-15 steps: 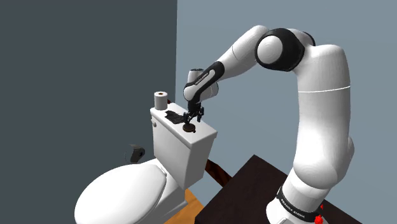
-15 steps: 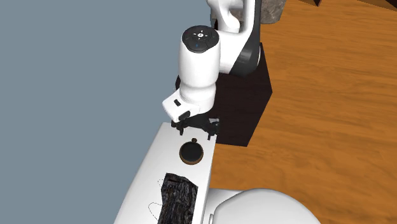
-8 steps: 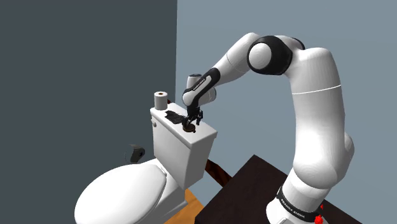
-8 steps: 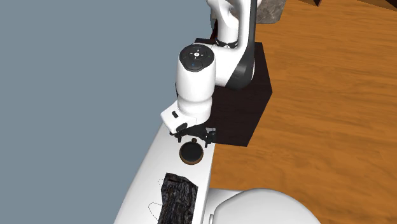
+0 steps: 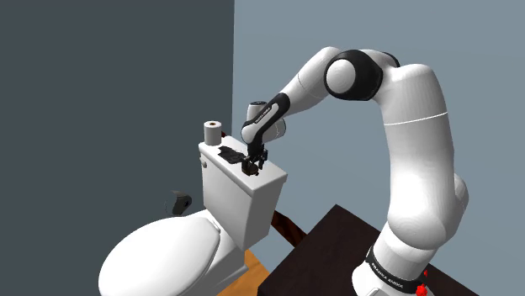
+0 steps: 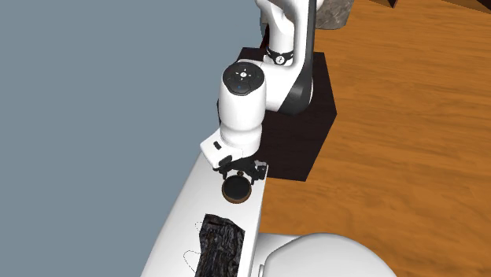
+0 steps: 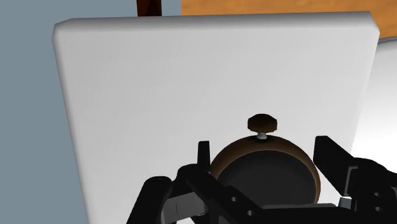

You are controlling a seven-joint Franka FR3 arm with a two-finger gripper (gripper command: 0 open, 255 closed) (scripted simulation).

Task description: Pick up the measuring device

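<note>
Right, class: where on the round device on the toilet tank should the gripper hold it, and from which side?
Across the round rim of the measuring device, from above: it lies flat on the tank lid, knob clear of the open gripper.

Bare tank lid (image 7: 159,83) around the round dial (image 7: 266,173), dark lumpy object (image 6: 220,244) well apart

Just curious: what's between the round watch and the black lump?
Only bare white tank lid between watch and lump, in the second exterior view.
</note>
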